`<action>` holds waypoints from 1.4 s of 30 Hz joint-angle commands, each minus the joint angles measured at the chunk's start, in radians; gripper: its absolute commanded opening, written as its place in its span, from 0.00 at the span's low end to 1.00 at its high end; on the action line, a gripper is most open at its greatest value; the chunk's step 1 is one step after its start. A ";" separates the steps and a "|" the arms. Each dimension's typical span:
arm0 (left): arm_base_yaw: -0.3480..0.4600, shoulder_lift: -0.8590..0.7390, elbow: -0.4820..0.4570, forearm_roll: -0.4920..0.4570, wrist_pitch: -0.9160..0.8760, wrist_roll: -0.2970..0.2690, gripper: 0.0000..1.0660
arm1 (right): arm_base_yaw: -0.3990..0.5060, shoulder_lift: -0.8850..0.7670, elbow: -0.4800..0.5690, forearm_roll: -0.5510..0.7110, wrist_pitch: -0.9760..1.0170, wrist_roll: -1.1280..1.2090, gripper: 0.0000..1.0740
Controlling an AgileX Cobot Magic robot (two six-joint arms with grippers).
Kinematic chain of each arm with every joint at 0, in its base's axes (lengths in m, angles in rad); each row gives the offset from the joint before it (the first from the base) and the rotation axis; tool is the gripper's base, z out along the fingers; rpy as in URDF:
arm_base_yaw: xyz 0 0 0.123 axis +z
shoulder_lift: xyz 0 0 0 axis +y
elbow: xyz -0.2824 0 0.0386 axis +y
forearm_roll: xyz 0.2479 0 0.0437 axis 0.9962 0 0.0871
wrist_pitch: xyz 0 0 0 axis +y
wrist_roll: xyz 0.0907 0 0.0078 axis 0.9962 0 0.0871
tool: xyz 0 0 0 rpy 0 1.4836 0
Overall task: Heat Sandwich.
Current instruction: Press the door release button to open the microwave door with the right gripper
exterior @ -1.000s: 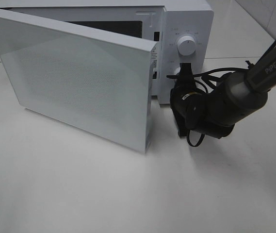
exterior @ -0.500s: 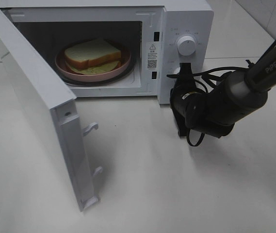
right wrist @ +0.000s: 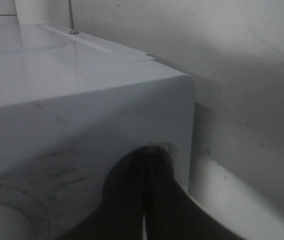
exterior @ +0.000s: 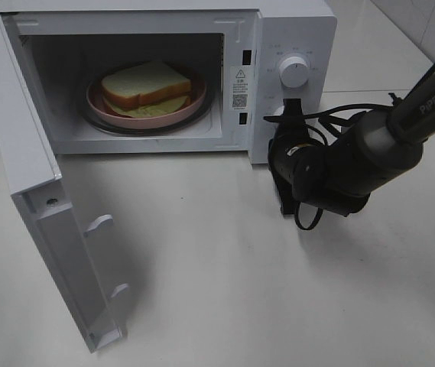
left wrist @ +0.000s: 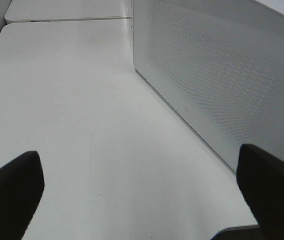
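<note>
There is one microwave [exterior: 293,30], and it stands on one bench [exterior: 240,290]. It has one door [exterior: 26,153]. Inside is one sandwich [exterior: 144,80], made of two bread slices [exterior: 173,102], on one pink plate [exterior: 194,103]. The door has two latch hooks [exterior: 99,224] and the front frame has two slots [exterior: 245,57]. I count one sticker [exterior: 239,86] and two dials [exterior: 294,71], the lower one mostly covered. One arm [exterior: 370,145] shows from above. There are two tools: one left tool [left wrist: 137,160] and one right tool [right wrist: 145,210].

Closed gripper [right wrist: 145,162], tips at white microwave [right wrist: 82,115] front
</note>
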 commanded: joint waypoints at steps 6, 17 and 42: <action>0.002 -0.020 0.003 -0.004 0.000 0.003 0.97 | -0.039 -0.034 -0.045 -0.118 -0.169 0.016 0.00; 0.002 -0.020 0.003 -0.004 0.000 0.003 0.97 | -0.008 -0.073 0.023 -0.098 -0.052 0.037 0.00; 0.002 -0.020 0.003 -0.004 0.000 0.003 0.97 | -0.008 -0.340 0.209 -0.130 0.350 -0.223 0.01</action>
